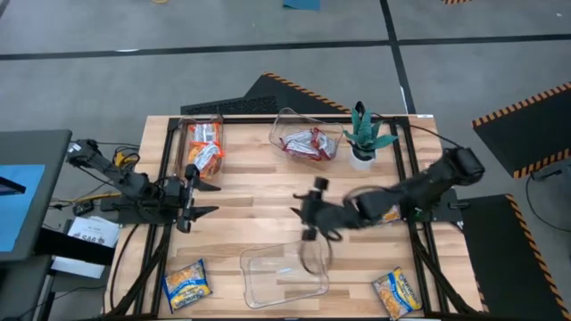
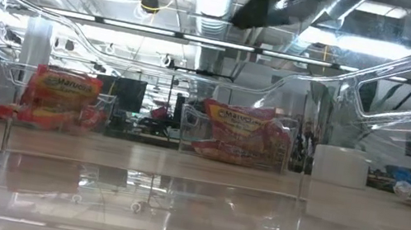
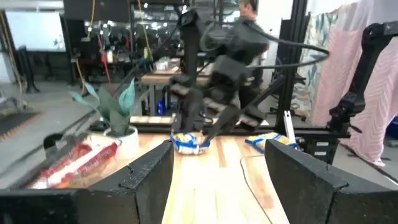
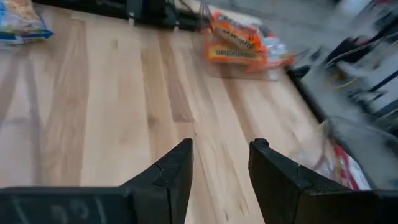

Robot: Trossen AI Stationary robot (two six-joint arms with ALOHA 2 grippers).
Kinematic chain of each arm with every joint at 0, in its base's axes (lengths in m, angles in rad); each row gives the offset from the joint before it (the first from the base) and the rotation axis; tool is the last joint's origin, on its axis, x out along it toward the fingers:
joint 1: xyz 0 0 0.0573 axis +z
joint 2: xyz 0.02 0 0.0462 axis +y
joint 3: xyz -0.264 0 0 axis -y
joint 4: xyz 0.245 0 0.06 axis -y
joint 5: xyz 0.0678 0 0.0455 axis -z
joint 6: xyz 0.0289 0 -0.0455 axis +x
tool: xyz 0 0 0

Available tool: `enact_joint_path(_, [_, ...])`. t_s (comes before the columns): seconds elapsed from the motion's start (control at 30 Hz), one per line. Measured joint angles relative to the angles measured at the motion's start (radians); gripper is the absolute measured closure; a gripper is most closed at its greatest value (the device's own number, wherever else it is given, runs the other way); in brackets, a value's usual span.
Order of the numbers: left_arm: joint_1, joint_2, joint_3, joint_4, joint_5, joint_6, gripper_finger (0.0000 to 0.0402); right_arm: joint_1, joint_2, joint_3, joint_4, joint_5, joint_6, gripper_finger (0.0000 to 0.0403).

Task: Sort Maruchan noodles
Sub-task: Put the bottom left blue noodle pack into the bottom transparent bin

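Orange packets [image 1: 203, 147] lie in a clear bin at the table's far left. Red-and-white packets [image 1: 308, 143] lie in the clear bin beside it. One yellow-and-blue packet [image 1: 187, 283] rests flat near the near-left corner, and another [image 1: 397, 292] near the near-right corner. In the left wrist view one more yellow-and-blue packet lies on the table beneath my right arm. My right gripper [image 1: 312, 214] [image 4: 221, 149] hangs open over bare wood at mid-table, holding nothing. My left gripper [image 1: 190, 192] [image 3: 217, 155] is open at the left side.
An empty clear bin [image 1: 281, 272] stands at the near middle, just below my right gripper in the high view. A potted plant [image 1: 361, 134] stands at the far right. Bare wood lies between the two grippers. A person shows in the room beyond [image 3: 249, 9].
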Motion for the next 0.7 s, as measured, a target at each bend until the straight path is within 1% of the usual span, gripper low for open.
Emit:
enact_joint_path(0.07, [0.003, 0.012, 0.000, 0.004, -0.019, -0.025, 0.0162, 0.058, -0.029, -0.049, 0.024, 0.093, 0.010, 0.0227])
enact_joint_path(0.17, [0.024, 0.041, 0.004, 0.081, -0.034, -0.077, 0.0162, 0.121, -0.061, -0.079, 0.025, 0.231, 0.014, 0.0227])
enact_joint_path(0.23, [0.040, 0.075, 0.038, 0.054, -0.007, -0.125, 0.0162, 0.142, -0.078, -0.080, 0.026, 0.296, 0.006, 0.0227])
enact_joint_path(0.27, [0.044, 0.093, 0.061, 0.017, 0.026, -0.143, 0.0162, 0.150, -0.084, -0.080, 0.027, 0.310, 0.006, 0.0227])
enact_joint_path(0.4, [0.046, 0.210, 0.174, -0.174, 0.154, -0.187, 0.0162, 0.161, -0.106, -0.081, 0.038, 0.313, 0.006, 0.0227])
enact_joint_path(0.47, [0.038, 0.287, 0.240, -0.295, 0.261, -0.198, 0.0162, 0.158, -0.107, -0.081, 0.042, 0.314, 0.007, 0.0227])
enact_joint_path(0.53, [0.019, 0.371, 0.316, -0.439, 0.366, -0.255, 0.0162, 0.156, -0.107, -0.081, 0.040, 0.313, 0.007, 0.0227])
enact_joint_path(0.6, [-0.010, 0.456, 0.383, -0.598, 0.419, -0.356, 0.0162, 0.155, -0.106, -0.081, 0.041, 0.313, 0.007, 0.0227])
enact_joint_path(0.7, [-0.072, 0.578, 0.451, -0.751, 0.441, -0.507, 0.0162, 0.154, -0.104, -0.081, 0.037, 0.300, 0.016, 0.0227])
